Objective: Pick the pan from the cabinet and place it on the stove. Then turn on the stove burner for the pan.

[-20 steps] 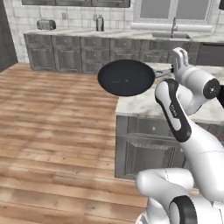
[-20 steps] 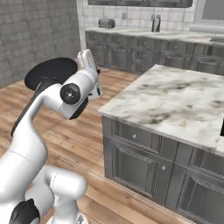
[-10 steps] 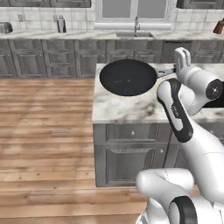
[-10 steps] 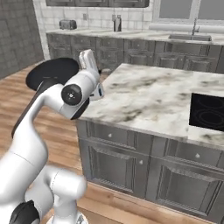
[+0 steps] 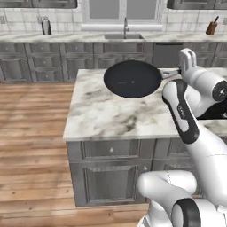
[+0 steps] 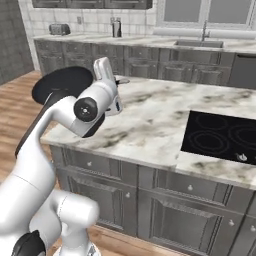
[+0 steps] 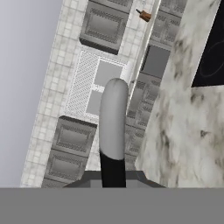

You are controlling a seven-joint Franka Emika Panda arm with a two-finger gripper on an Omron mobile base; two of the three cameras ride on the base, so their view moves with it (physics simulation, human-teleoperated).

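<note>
The gripper (image 5: 178, 72) is pinched on the silver handle of the pan (image 5: 132, 79), which hangs level above the marble bench (image 5: 115, 116) at upper centre of the left base view. The fetch from the cabinet looks finished; setting the pan on the stove (image 6: 222, 136) and turning on a burner remain. The stove lies at the right of the right base view, well apart from the pan. Bare marble lies between them, so the carry looks unobstructed.
</note>
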